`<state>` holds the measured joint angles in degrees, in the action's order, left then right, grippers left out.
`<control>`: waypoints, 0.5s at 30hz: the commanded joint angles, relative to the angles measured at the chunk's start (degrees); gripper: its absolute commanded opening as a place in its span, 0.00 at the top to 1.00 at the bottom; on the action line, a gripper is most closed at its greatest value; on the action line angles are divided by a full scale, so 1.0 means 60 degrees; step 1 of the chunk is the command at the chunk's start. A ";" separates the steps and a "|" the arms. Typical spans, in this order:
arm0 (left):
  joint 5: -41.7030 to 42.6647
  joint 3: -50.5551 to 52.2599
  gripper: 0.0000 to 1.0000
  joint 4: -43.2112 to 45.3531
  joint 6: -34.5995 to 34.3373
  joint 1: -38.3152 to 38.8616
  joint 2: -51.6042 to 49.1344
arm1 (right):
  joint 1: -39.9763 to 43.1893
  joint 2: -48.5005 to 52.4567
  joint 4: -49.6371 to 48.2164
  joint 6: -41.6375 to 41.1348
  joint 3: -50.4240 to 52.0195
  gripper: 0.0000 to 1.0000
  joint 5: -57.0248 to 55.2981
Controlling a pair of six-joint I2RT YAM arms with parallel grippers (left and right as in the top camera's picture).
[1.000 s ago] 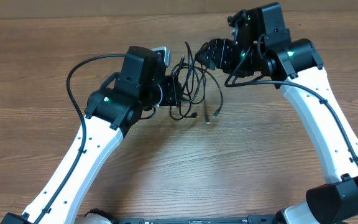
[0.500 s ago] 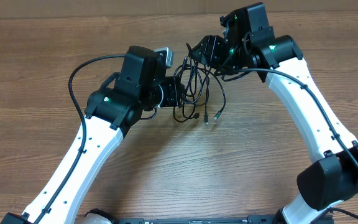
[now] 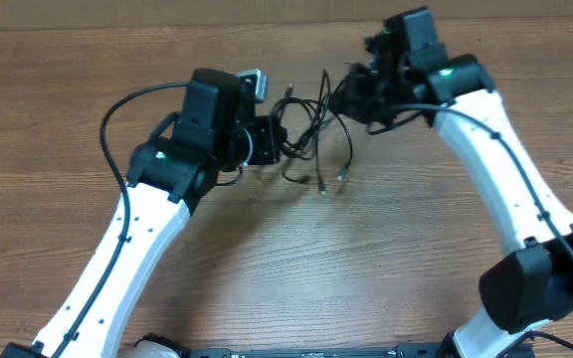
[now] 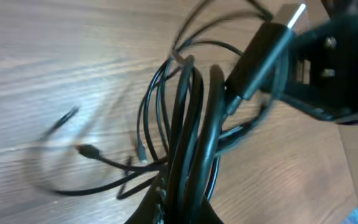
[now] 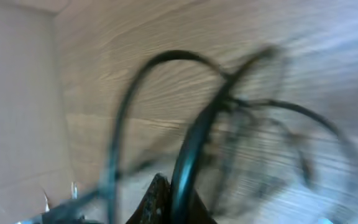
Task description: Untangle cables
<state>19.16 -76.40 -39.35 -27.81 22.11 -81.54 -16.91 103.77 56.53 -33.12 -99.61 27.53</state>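
The cables [image 3: 311, 127] are a tangle of thin black cords hanging between my two grippers at the back middle of the table. Two plug ends [image 3: 322, 184] dangle toward the wood. My left gripper [image 3: 273, 139] is shut on a bunch of several strands [image 4: 188, 143], which run up from its fingers [image 4: 166, 208]. My right gripper [image 3: 354, 94] is shut on a single cable strand [image 5: 194, 137] on the tangle's right side. That view is blurred by motion. In the left wrist view, the right gripper [image 4: 319, 74] sits at the upper right beside a metal-tipped plug [image 4: 291, 15].
The wooden table [image 3: 296, 268] spreads around both arms. A thick black wire [image 3: 117, 109] loops off the left arm. A small grey and white piece [image 3: 252, 82] shows just behind the left wrist.
My right gripper has shut on a cable strand and moved down a little. The left gripper has shifted slightly back with its bunch. The tangle still hangs between them.
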 commanded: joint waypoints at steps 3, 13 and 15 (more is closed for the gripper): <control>0.0051 -0.0849 0.96 -0.0423 0.0969 -0.0579 0.0874 | 0.2393 -0.0164 0.1490 0.0051 -0.0051 0.96 -0.1741; -0.0044 -0.0849 0.96 -0.0965 0.1191 -0.1282 0.1016 | 0.4772 -0.0164 0.2626 0.0627 0.0175 0.96 -0.3483; -0.0044 -0.0849 0.96 -0.1035 0.1231 -0.1443 0.1016 | 0.5093 -0.0160 0.2714 0.1042 0.0175 0.96 -0.3432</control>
<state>21.02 -79.90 -45.04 -22.31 16.51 -76.73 9.02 103.77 73.21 -30.61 -99.26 14.61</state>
